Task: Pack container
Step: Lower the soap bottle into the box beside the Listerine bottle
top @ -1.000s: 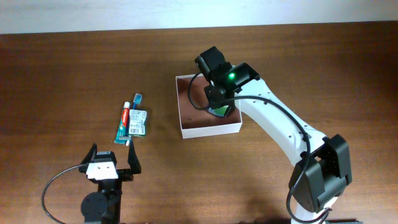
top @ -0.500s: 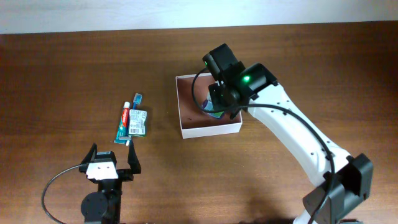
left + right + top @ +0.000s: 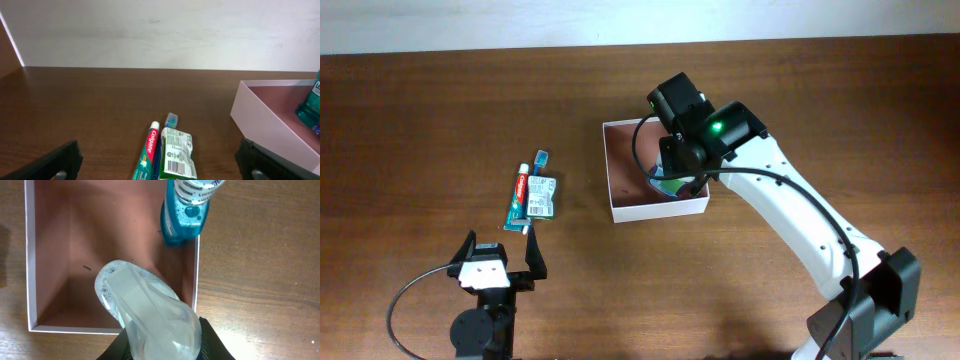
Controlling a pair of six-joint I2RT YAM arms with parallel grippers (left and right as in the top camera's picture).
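Observation:
The container [image 3: 660, 212] is a shallow square box with white walls and a reddish-brown inside, right of the table's centre. It also shows in the right wrist view [image 3: 29, 270] and the left wrist view [image 3: 265, 125]. A teal mouthwash bottle [image 3: 182, 215] leans in its far right corner, also visible from the left wrist [image 3: 310, 107]. My right gripper [image 3: 680, 160] hangs over the box, shut on a clear rounded plastic bottle [image 3: 145, 310] that points down into it. My left gripper [image 3: 500, 262] is open and empty, near the front left.
A red-and-green toothpaste tube [image 3: 520, 197], a blue toothbrush [image 3: 541, 157] and a green packet [image 3: 542, 197] lie together left of the box, just ahead of my left gripper. They also show in the left wrist view: tube [image 3: 149, 155], packet [image 3: 176, 152].
My right arm has swung its elbow out to the right, and its gripper has risen a little and shifted slightly right over the box. The left arm and the loose items have not moved.

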